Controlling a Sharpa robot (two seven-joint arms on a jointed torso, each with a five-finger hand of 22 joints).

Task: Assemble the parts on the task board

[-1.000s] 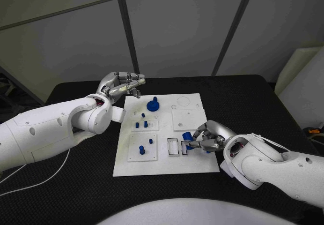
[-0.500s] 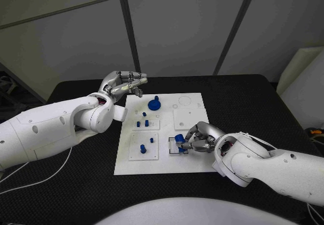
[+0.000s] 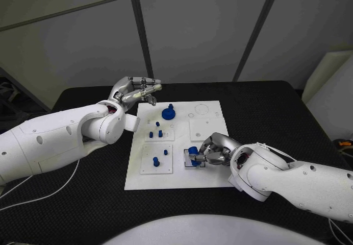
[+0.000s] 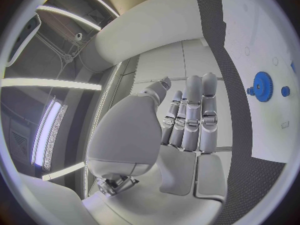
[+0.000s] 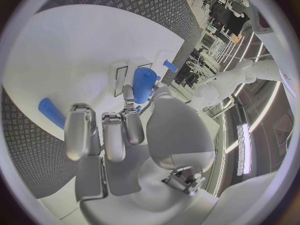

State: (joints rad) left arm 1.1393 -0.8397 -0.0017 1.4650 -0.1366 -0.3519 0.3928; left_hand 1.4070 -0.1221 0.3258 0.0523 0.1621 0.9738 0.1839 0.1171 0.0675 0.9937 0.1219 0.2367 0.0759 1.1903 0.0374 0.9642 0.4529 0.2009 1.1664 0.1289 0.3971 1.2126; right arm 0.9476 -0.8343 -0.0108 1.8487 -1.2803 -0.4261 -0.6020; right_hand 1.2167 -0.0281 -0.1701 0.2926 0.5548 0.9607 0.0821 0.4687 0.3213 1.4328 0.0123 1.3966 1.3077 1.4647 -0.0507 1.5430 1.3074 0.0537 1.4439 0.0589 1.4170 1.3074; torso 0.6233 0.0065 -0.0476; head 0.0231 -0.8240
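Note:
The white task board (image 3: 176, 178) lies mid-table. My right hand (image 3: 211, 153) is low over its near right part and pinches a blue cylinder part (image 3: 193, 151) (image 5: 144, 84) between thumb and fingers, just above a slotted white fixture (image 3: 190, 162). Another blue piece (image 5: 51, 112) lies on the board beside those fingers. My left hand (image 3: 136, 91) (image 4: 184, 120) hovers above the board's far left corner with straight fingers and holds nothing. A blue gear (image 3: 168, 113) (image 4: 261, 86) stands at the far side, with small blue pegs (image 3: 155, 134) and a peg (image 3: 155, 162) in the left blocks.
A square white block (image 3: 204, 129) and a round recess (image 3: 201, 108) sit on the board's right half. Black matting (image 3: 88, 204) surrounds the board. My left forearm (image 3: 59, 140) stretches along the table's left side.
My right hand has carried the blue cylinder leftward and now holds it over the slotted fixture. The left hand has stayed where it was.

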